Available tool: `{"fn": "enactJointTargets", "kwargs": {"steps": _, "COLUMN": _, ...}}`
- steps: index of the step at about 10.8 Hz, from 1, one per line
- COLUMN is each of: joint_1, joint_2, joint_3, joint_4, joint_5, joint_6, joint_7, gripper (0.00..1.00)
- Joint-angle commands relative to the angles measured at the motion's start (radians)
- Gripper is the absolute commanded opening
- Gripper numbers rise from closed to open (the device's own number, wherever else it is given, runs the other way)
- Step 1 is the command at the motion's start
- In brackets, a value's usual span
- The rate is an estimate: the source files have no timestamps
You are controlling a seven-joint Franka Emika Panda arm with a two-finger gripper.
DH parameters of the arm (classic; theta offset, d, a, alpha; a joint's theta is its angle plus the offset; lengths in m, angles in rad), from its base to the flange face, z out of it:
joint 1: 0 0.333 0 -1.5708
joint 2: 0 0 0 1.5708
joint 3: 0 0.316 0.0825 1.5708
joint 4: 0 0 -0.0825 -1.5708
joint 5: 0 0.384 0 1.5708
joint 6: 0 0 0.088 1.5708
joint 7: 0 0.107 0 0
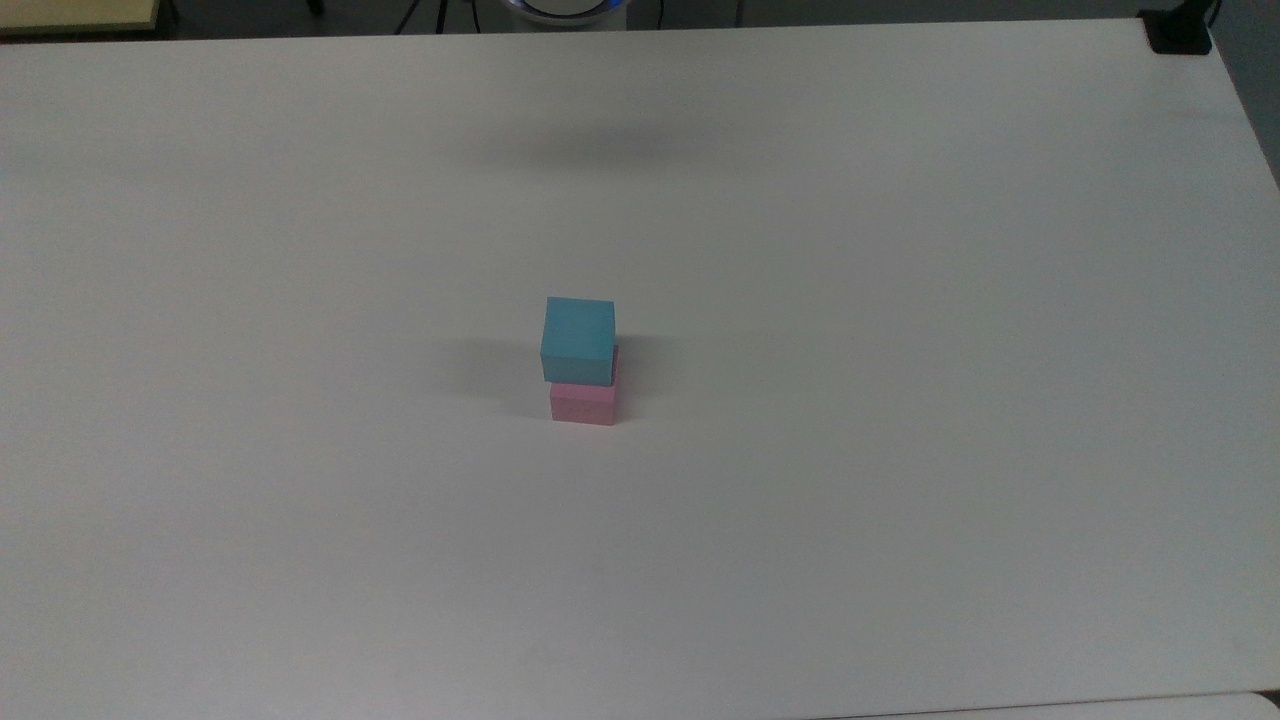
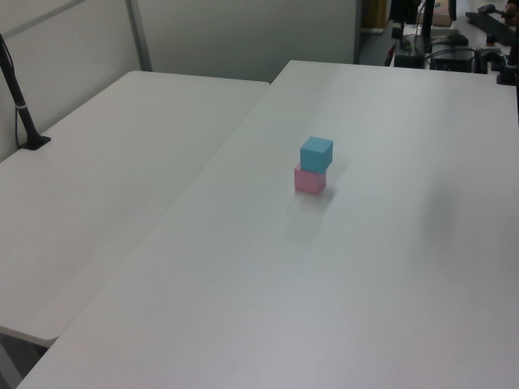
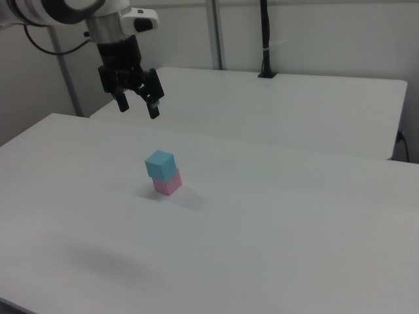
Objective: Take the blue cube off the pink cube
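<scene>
Still blue cube (image 1: 578, 337) atop pink cube (image 1: 583, 403)

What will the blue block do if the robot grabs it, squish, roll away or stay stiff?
The blue cube probably stays stiff: its edges look sharp and straight. It shouldn't roll, since its faces are flat. A sideways nudge might slide it off the pink cube, as it sits slightly off-centre in the top view. The gripper hangs open above.

We saw two white tables (image 2: 113, 178) pushed together before a pale wall (image 2: 243, 32), a black pole (image 3: 265, 39) clamped far.
</scene>
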Motion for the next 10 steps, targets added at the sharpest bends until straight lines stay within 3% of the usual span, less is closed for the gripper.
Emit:
{"fn": "enactJointTargets", "kwargs": {"steps": 1, "joint_1": 0.021, "joint_2": -0.011, "joint_3": -0.016, "joint_4": -0.016, "joint_5": -0.003, "joint_6": 0.009, "joint_7": -0.013, "gripper": 1.0}}
{"fn": "enactJointTargets", "kwargs": {"steps": 3, "joint_1": 0.025, "joint_2": -0.005, "joint_3": -0.012, "joint_4": -0.021, "joint_5": -0.003, "joint_6": -0.006, "joint_7": -0.042, "gripper": 1.0}}
{"fn": "enactJointTargets", "kwargs": {"steps": 5, "joint_1": 0.025, "joint_2": 0.035, "joint_3": -0.012, "joint_4": -0.022, "joint_5": 0.0, "joint_6": -0.012, "joint_7": -0.216, "gripper": 1.0}}
{"fn": "enactJointTargets", "kwargs": {"steps": 7, "joint_1": 0.027, "joint_2": 0.08, "joint_3": -0.01, "joint_4": -0.042, "joint_5": 0.005, "joint_6": 0.008, "joint_7": -0.263, "gripper": 1.0}}
{"fn": "enactJointTargets", "kwargs": {"steps": 10, "joint_1": 0.022, "joint_2": 0.158, "joint_3": -0.012, "joint_4": -0.061, "joint_5": 0.179, "joint_6": 0.123, "joint_7": -0.223, "gripper": 1.0}}
